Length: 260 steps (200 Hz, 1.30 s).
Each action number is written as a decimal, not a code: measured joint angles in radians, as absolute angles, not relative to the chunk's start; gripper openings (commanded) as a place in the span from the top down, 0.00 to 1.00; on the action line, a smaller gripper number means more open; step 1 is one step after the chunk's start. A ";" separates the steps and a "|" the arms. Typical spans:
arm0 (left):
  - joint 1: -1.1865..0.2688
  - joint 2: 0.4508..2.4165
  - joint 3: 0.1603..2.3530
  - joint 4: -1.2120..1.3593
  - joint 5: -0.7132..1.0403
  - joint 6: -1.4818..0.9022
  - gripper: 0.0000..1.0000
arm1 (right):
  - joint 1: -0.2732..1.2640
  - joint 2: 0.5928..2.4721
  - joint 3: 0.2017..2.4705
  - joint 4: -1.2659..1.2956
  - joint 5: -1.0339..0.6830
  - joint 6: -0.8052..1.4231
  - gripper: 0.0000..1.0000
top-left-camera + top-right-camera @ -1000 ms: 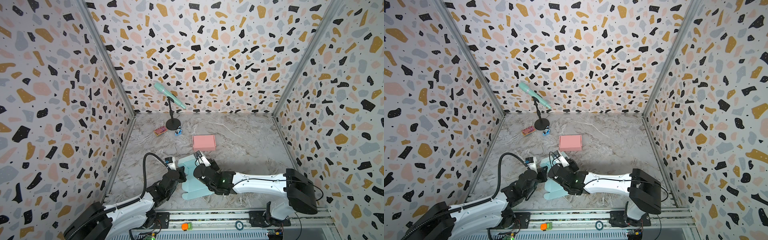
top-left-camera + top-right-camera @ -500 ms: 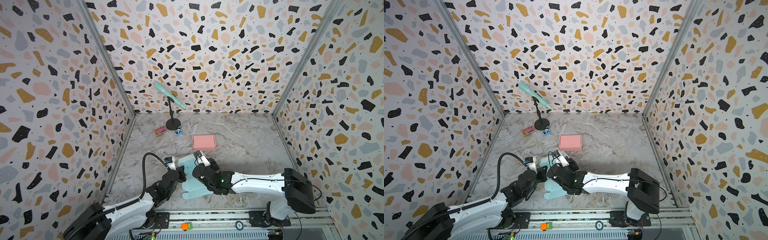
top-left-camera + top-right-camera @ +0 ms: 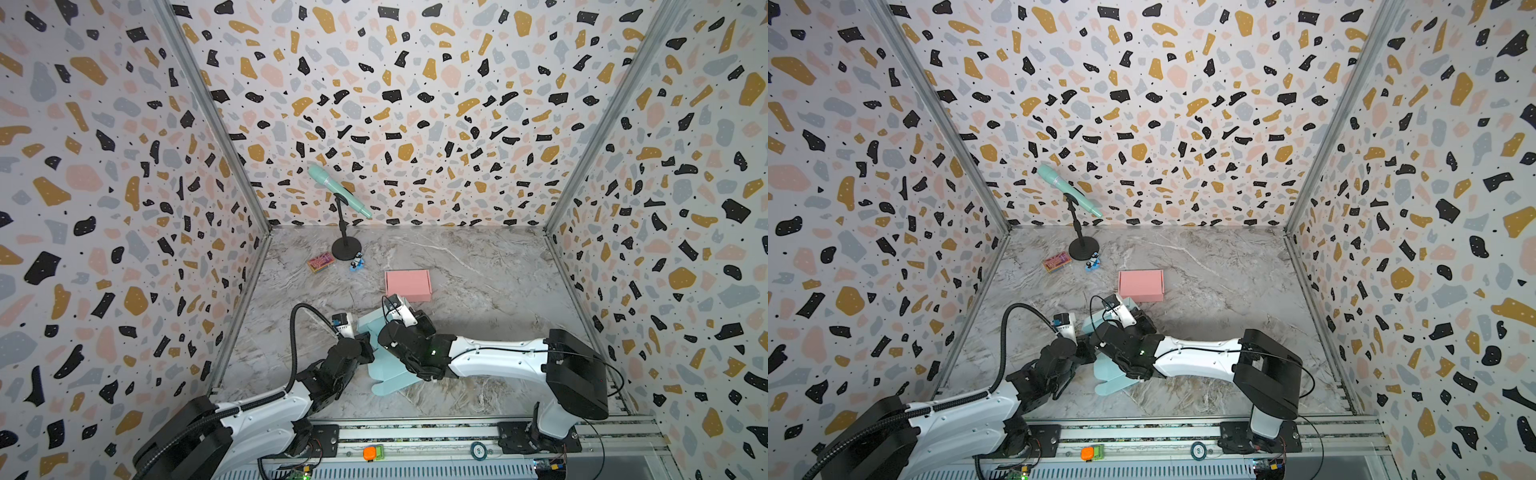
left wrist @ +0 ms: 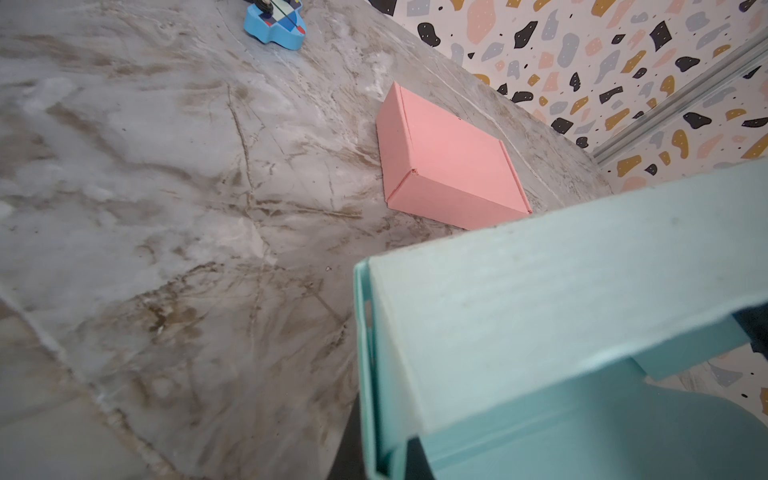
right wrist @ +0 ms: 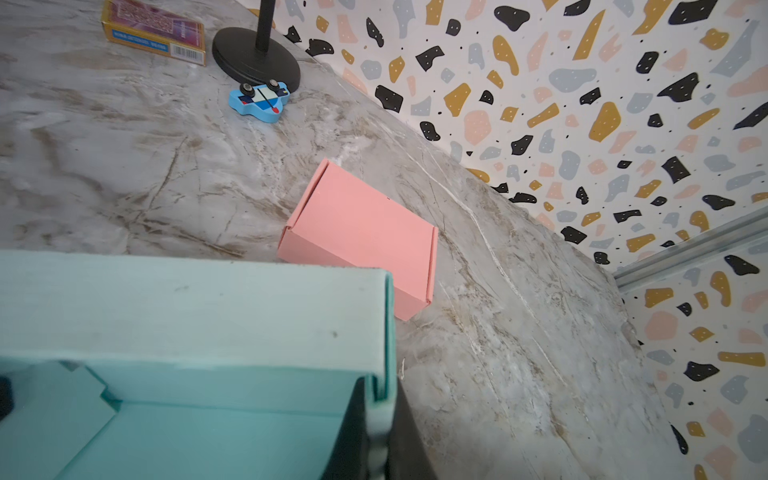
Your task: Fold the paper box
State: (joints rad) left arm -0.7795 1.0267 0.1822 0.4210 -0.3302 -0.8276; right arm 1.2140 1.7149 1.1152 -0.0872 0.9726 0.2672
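Right wrist view: right claw (image 5: 377, 419) is clamped narrow on an end wall of the teal paper box (image 5: 187, 316), one finger inside and one outside. It has only just finished closing; a moment ago the jaws stood a shade wider.

Left wrist view: left claw (image 4: 384, 451) is pinched the same way on the opposite end wall, grip unchanged.

The box sits between the two claws, open side up. Its long wall is folded and standing just ahead of both. In both top views it lies low under the two wrists. Whether it rests on the desk (image 3: 478, 266) is not clear. The lid flap (image 3: 388, 384) trails out behind the claws, not yet closed.

Judgement: with both ends now gripped, the box is steadied for the next fold. Walls look up and the lid remains, so the task is roughly partway.

A pink box (image 5: 365, 237), already closed, lies just beyond the right claw, apart from the teal one. A toy (image 5: 257, 102) and a card pack (image 5: 153, 29) lie farther out.
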 measured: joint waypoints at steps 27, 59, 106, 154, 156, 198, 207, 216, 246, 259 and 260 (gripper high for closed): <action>-0.779 1.030 0.190 0.418 -0.340 -0.831 0.91 | 1.216 1.762 1.172 -0.132 1.022 0.268 0.95; -0.778 1.030 0.191 0.416 -0.350 -0.839 0.91 | 1.231 1.795 1.214 -0.171 1.071 0.269 0.95; -0.775 1.026 0.191 0.403 -0.357 -0.852 0.91 | 1.237 1.839 1.252 -0.200 1.109 0.279 0.93; -0.775 1.024 0.191 0.402 -0.357 -0.852 0.91 | 1.242 1.824 1.242 -0.200 1.111 0.282 0.85; -0.775 1.024 0.191 0.402 -0.357 -0.852 0.91 | 1.242 1.822 1.238 -0.199 1.111 0.280 0.84; -0.785 0.999 0.198 0.410 -0.342 -0.841 0.91 | 1.254 1.752 1.177 -0.179 1.100 0.265 0.78; -0.787 0.992 0.199 0.411 -0.342 -0.839 0.91 | 1.258 1.738 1.169 -0.174 1.098 0.261 0.77; -0.787 0.986 0.199 0.413 -0.342 -0.837 0.91 | 1.263 1.724 1.163 -0.169 1.096 0.260 0.75; -0.788 0.979 0.205 0.417 -0.342 -0.830 0.91 | 1.277 1.694 1.145 -0.153 1.089 0.260 0.67; -0.788 0.979 0.208 0.421 -0.342 -0.828 0.91 | 1.283 1.686 1.136 -0.145 1.084 0.261 0.62; -0.788 0.979 0.208 0.421 -0.342 -0.828 0.91 | 1.283 1.685 1.135 -0.144 1.084 0.261 0.61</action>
State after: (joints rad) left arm -0.7883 0.9791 0.2077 0.4206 -0.3416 -0.8280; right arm 1.2835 1.6852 1.1347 -0.1444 1.0840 0.2607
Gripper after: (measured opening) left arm 0.087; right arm 0.344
